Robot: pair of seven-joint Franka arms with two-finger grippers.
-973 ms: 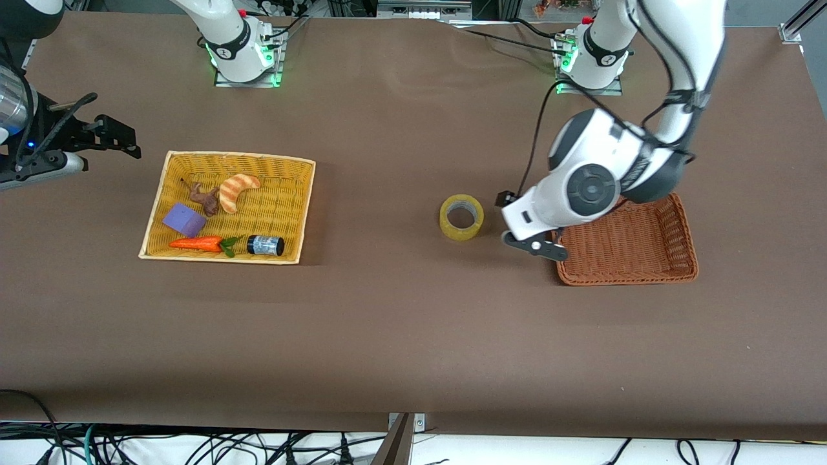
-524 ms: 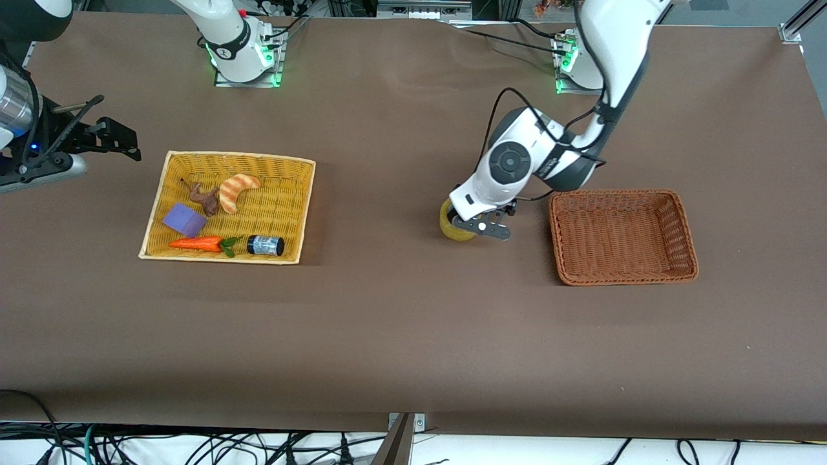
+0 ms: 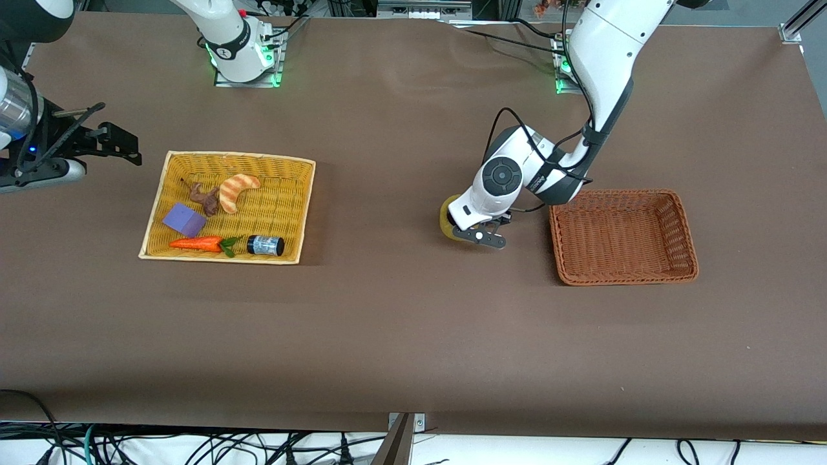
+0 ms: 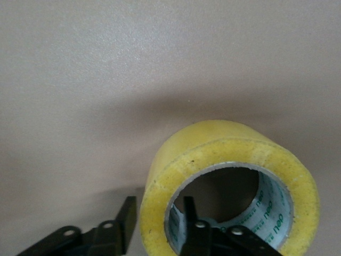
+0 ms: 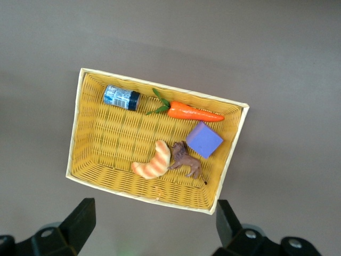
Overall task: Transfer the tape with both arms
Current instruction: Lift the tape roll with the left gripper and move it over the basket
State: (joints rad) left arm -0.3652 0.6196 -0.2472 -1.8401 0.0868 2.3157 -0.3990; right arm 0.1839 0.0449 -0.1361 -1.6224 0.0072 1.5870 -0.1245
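Tape rolls: one.
Baskets: two, one yellow basket, one brown basket.
Contents of yellow basket: one carrot, one purple block, one striped croissant, one brown animal figure, one dark jar.
Robot arms: two.

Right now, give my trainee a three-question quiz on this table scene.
1. True or false: the left gripper has one finger inside the hole of the tape and one outside its wall.
2. Which basket holds nothing? A) yellow basket B) brown basket
3. Fill in: the right gripper hovers, fingers apart, over the ____ basket.

Key: 1 true; 2 B; 3 yellow. The yellow basket holds a carrot, a purple block, a croissant, a small jar and a brown toy animal.
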